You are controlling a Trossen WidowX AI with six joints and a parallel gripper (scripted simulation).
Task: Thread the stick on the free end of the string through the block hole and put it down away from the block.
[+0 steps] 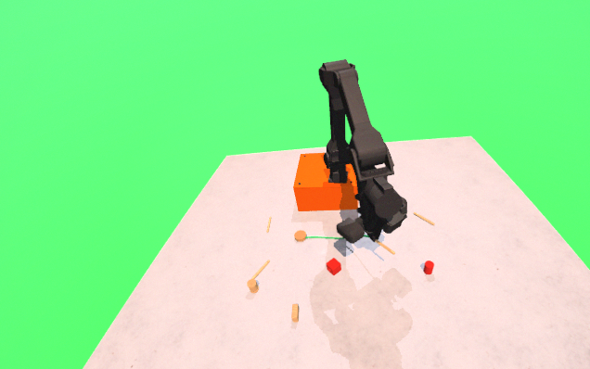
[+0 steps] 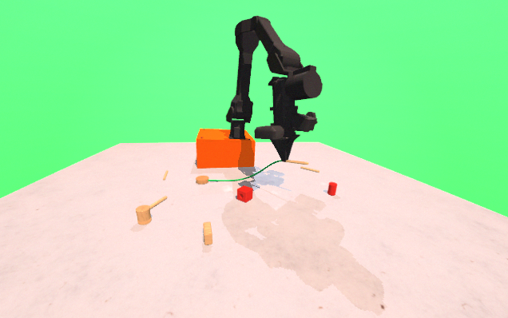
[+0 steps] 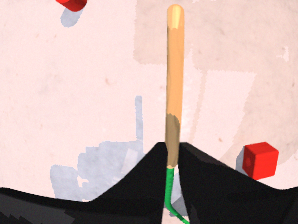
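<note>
Up above the table [image 1: 185,287] [image 2: 100,272] [image 3: 40,100], the stringed stick [image 1: 386,248] [image 2: 296,162] [image 3: 175,75] is pinched by its string end in the gripper [image 1: 375,238] [image 2: 284,160] [image 3: 170,149], so yeah, it's got a grip, with the other end poking out past the fingertips. Green string [image 1: 320,237] [image 2: 236,180] [image 3: 170,187] runs from it down to the round wooden button [image 1: 301,235] [image 2: 202,180]. The red cube with the hole [image 1: 333,266] [image 2: 245,193] [image 3: 262,161] sits on the table, apart from the stick, nothing threaded yet. A red cylinder [image 1: 429,267] [image 2: 332,188] [image 3: 72,4] is standing off on the cube's other side from the button. Further out there's a wooden cylinder [image 1: 252,286] [image 2: 144,215] with a thin stick [image 1: 261,269] [image 2: 158,202] right at it (can't tell if they're joined), plus a rectangular wooden piece [image 1: 295,312] [image 2: 208,233]. The arm's on an orange box [image 1: 320,199] [image 2: 217,153].
</note>
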